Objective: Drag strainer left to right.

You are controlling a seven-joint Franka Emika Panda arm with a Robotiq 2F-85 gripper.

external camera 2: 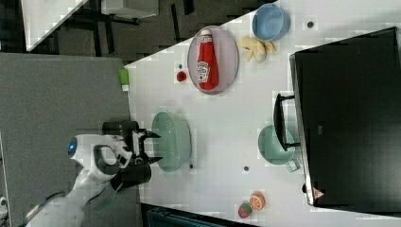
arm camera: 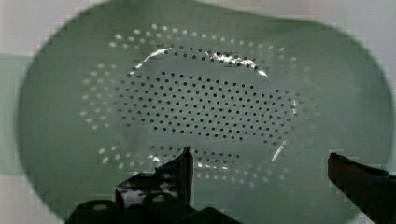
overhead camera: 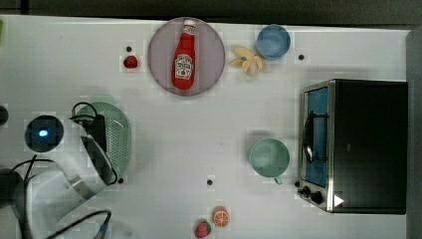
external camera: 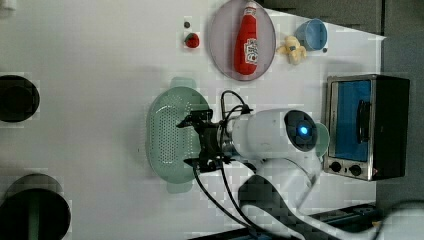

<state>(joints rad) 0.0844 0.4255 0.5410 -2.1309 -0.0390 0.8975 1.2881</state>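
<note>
The strainer (overhead camera: 121, 135) is a pale mint-green oval colander at the top view's left, partly covered by my arm. It also lies in the left view (external camera: 167, 135) and the right view (external camera 2: 174, 139). My gripper (external camera: 186, 142) hangs over the strainer's bowl, open, with both fingers spread wide and nothing between them. In the right view the gripper (external camera 2: 157, 147) reaches over the strainer's near rim. The wrist view looks straight down into the strainer's holed base (arm camera: 210, 102), with the gripper (arm camera: 259, 156) above it and one dark fingertip (arm camera: 186, 161) over the holes.
A ketchup bottle (overhead camera: 184, 57) lies on a grey plate (overhead camera: 211, 55). Beside it are a banana toy (overhead camera: 247, 60), a blue bowl (overhead camera: 273, 41) and a strawberry (overhead camera: 130, 61). A mint cup (overhead camera: 269, 157) stands by the toaster oven (overhead camera: 356, 144). An orange half (overhead camera: 221, 217) sits near the front edge.
</note>
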